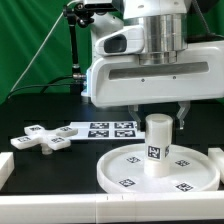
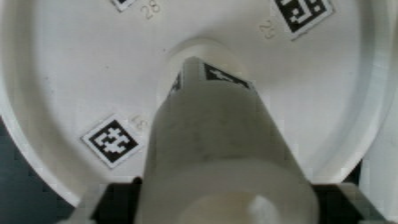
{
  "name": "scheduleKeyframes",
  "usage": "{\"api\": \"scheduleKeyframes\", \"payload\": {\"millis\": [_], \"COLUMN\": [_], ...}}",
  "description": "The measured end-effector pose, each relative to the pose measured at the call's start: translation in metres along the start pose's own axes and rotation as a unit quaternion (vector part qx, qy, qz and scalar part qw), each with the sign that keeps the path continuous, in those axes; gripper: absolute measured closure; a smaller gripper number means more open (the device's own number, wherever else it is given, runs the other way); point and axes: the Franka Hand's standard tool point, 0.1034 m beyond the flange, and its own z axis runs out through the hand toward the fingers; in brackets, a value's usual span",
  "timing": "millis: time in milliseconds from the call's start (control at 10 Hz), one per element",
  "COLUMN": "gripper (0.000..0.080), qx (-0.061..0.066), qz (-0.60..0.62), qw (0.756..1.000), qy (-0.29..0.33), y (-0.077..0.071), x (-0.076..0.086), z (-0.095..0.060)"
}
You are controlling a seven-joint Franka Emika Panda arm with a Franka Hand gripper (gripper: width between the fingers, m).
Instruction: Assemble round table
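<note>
This place is a robot laboratory. A green cloth (image 1: 35, 40) hangs as a backdrop in the upper left of the frame, with a black stand (image 1: 74, 45) in front of it. A white robot arm (image 1: 150, 60) fills the upper right. On the black counter (image 1: 40, 165) lies the marker board (image 1: 105, 129). The round disc (image 1: 125, 172) and the cross-shaped foot (image 1: 40, 138) also carry printed square tags.

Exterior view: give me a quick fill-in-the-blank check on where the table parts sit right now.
1. The leg stands upright on the round ____.
2. The cross-shaped foot lies toward the exterior view's ____ edge.
3. The gripper hangs directly over the ____.
Missing words: disc; left; leg.
</note>
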Motion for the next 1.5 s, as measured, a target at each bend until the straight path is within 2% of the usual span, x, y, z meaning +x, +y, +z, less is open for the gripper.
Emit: {"api": "scheduleKeyframes", "payload": {"millis": [200,400,600,800,900,1100,1300,1400,1500], "gripper": [0.0382,0.0382,0.0382,0.0382,0.0382,0.0382,0.0197,0.0164,0.0164], "qx": [0.002,0.013,0.019,0.030,0.031,0.031,0.031,0.029,0.029], "qz": [0.068,0.212,0.321,0.422,0.443,0.429,0.366,0.326,0.240], "qw": [0.998,0.977,0.947,0.906,0.896,0.903,0.930,0.945,0.970], "qy": [0.003,0.018,0.015,0.007,0.004,0.005,0.008,0.007,0.002], "y": [0.002,0.001,0.000,0.001,0.001,0.002,0.004,0.000,-0.002], "x": [0.000,-0.009,-0.011,-0.011,-0.010,-0.009,-0.007,-0.006,-0.004], "z": [0.000,0.002,0.002,0.002,0.002,0.003,0.003,0.001,0.000]}}
